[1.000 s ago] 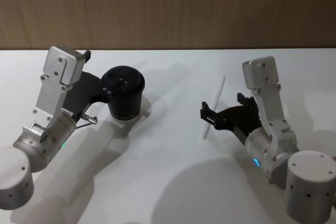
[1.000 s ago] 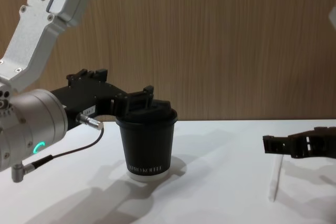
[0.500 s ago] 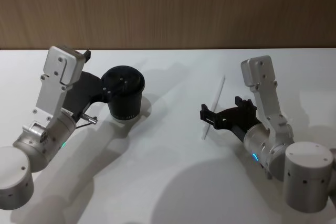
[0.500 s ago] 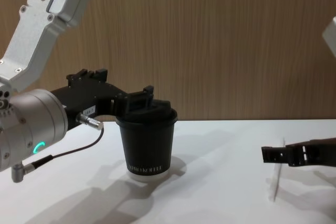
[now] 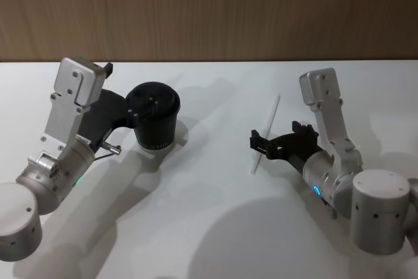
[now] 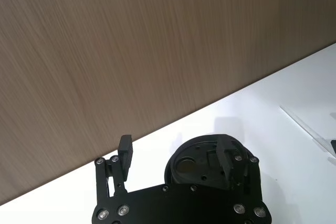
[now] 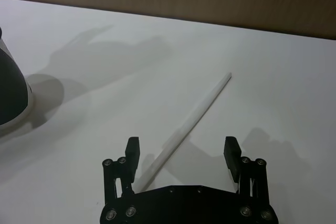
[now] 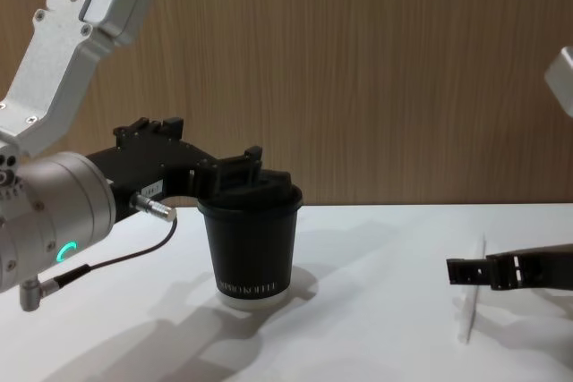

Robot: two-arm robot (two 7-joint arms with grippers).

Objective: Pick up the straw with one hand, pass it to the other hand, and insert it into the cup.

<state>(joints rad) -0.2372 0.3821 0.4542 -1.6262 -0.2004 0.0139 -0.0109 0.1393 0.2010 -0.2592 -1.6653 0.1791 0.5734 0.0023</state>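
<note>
Thin white straw (image 5: 271, 119) lies on the white table's (image 5: 209, 227) open right half, between the right gripper's (image 7: 181, 146) spread fingers. Left gripper (image 6: 173, 150), also spread, hovers beside the black lidded paper cup (image 5: 155, 125).

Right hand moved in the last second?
Yes: in the chest view the right hand has sunk toward the table, lower against the unmoved straw.

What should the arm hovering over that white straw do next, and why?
Most likely the right gripper should ease down a little and shut its fingers on the straw. Its fingers stand open, one on each side of the straw, which lies flat on the table, ungripped. The left gripper hangs open at the cup.
</note>
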